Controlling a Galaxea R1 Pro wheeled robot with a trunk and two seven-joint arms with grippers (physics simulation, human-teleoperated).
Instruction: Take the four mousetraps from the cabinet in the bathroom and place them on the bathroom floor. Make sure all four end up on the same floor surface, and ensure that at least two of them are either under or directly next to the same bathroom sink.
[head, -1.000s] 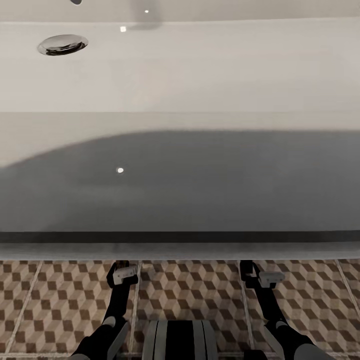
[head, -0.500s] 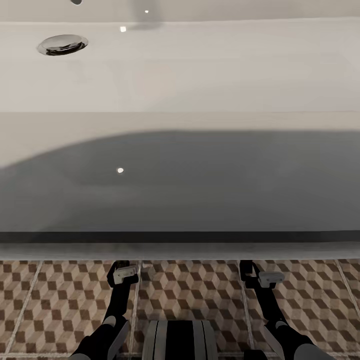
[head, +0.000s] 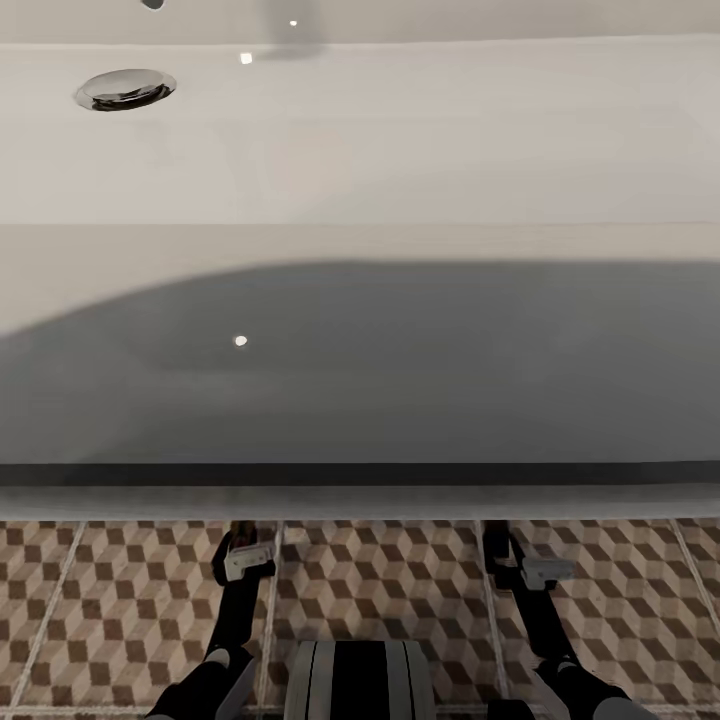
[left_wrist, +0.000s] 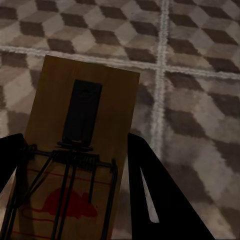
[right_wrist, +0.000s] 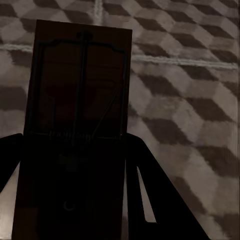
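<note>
Now I hold one mousetrap (left_wrist: 80, 160) clamped in my left gripper (head: 248, 562) and another (right_wrist: 75, 135) in my right gripper (head: 545, 572), low over bathroom floor (head: 400, 590) beside the sink (head: 400, 150), ready to drop.

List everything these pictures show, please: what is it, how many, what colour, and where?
Sink: one, white, wide and rectangular, spreading across the head view above the floor.
Drain: one, round, chrome, in the basin toward the robot's left.
Floor: tiled in a brown, beige and cream cube pattern with pale grout, below the sink's front edge.
Mousetraps: two, flat tan-brown boards with dark wire; one bears a red mark and sits between the left jaws, the other looks darker, in shadow, between the right jaws. Both are over the tiles.
Robot's trunk: one, black and white, at the bottom middle of the head view.
Arms: two, black, reaching down toward the floor in front of the sink, ending in the left gripper and right gripper.
</note>
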